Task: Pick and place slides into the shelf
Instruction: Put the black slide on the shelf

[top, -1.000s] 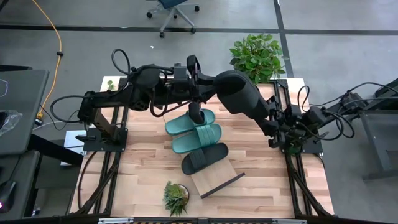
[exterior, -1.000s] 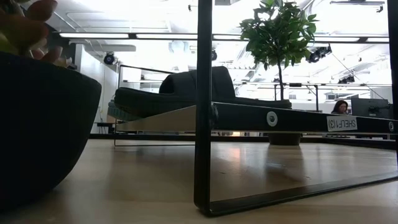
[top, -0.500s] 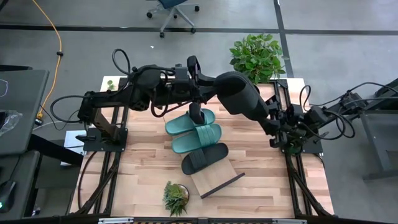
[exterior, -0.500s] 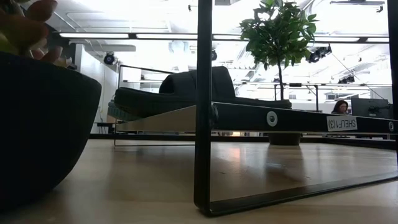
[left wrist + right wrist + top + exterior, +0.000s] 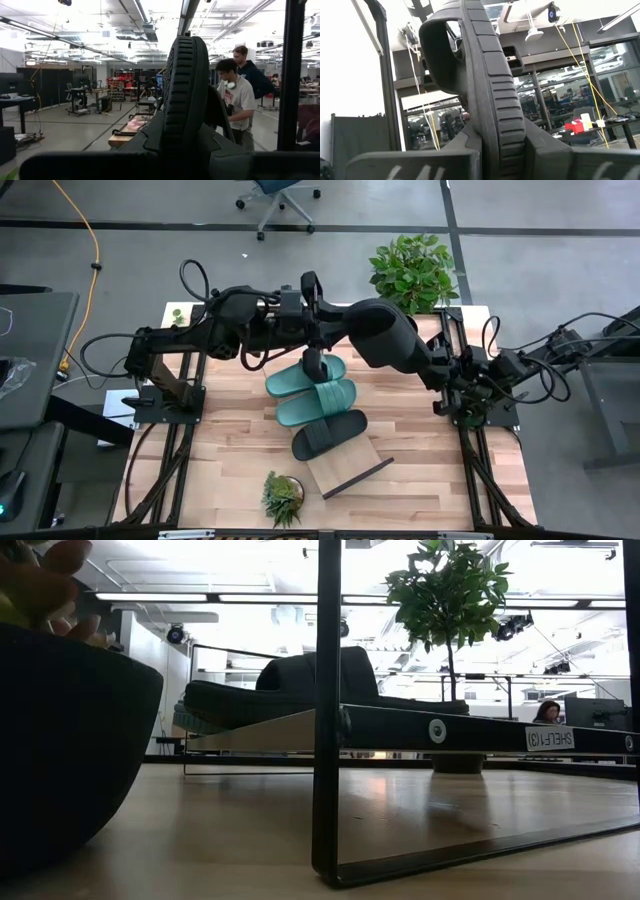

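A black slide (image 5: 385,335) hangs in the air over the table's far middle, spanning between my two grippers. My left gripper (image 5: 322,312) is shut on its left end, my right gripper (image 5: 443,372) on its right end. Below, the slanted light-wood shelf (image 5: 345,470) carries two teal slides (image 5: 305,377) (image 5: 317,400) and another black slide (image 5: 328,433), lying side by side on their soles. The low view shows the shelf (image 5: 260,730) side on, with that black slide (image 5: 300,680) on top. My left gripper pinches the black slide's left end (image 5: 184,145) between its two fingers, coming about level from the table's left. The slide stands on edge, its ribbed sole rim (image 5: 186,75) running away from the fingers, lifted clear. My right gripper pinches the slide's right end (image 5: 496,145) between its two fingers, slanting up from the table's right. The ribbed sole (image 5: 492,80) faces the wrist camera and the strap (image 5: 440,50) sits to one side. The slide is clear of shelf and table.
A large potted plant (image 5: 412,270) stands at the far right corner. A small plant (image 5: 282,498) sits near the front edge, its dark pot (image 5: 70,740) filling the low view's left. The shelf's black wire frame (image 5: 328,710) stands close. People (image 5: 235,95) stand beyond the table.
My right gripper has closed onto the black slide's right end. The slide's right part has shifted a little in the air. My left gripper has kept its hold.
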### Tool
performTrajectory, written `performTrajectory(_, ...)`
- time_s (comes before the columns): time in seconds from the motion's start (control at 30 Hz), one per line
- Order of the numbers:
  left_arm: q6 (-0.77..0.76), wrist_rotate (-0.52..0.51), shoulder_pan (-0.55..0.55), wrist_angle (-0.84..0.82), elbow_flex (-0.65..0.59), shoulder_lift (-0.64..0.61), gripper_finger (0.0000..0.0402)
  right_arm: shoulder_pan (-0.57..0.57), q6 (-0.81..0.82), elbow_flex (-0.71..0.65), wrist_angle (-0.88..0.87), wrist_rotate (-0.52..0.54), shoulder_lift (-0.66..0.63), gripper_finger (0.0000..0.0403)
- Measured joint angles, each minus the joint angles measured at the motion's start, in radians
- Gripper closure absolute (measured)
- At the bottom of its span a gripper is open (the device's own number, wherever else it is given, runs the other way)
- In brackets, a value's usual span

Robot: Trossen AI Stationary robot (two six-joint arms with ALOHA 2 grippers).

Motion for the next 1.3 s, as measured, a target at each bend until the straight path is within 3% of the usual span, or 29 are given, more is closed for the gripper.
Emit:
performTrajectory(0.27, 0.021, 0.017, 0.002, -0.026, 0.000, 0.000, 0.0303, 0.014, -0.040, -0.002, 0.014, 0.012, -0.037, 0.0364)
performTrajectory(0.43, 0.050, -0.032, 0.008, -0.139, 0.003, -0.004, 0.0257, 0.080, -0.194, -0.003, 0.008, 0.132, -0.104, 0.0364)
performTrajectory(0.57, 0.052, -0.007, 0.022, -0.254, 0.001, -0.004, 0.0228, 0.148, -0.193, -0.002, -0.083, 0.239, -0.187, 0.0364)
performTrajectory(0.73, 0.052, 0.019, 0.023, -0.374, -0.002, -0.008, 0.0224, 0.241, -0.026, 0.002, -0.369, 0.361, -0.327, 0.0364)
performTrajectory(1.07, 0.052, 0.040, 0.022, -0.583, -0.002, -0.075, 0.0272, 0.358, 0.278, 0.000, -0.767, 0.487, -0.518, 0.0364)
performTrajectory(1.2, 0.051, 0.050, 0.021, -0.649, 0.000, -0.114, 0.0293, 0.377, 0.558, 0.002, -0.962, 0.498, -0.579, 0.0364)
performTrajectory(1.3, 0.051, 0.050, 0.013, -0.688, 0.000, -0.136, 0.0307, 0.378, 0.823, 0.001, -1.161, 0.428, -0.596, 0.0364)
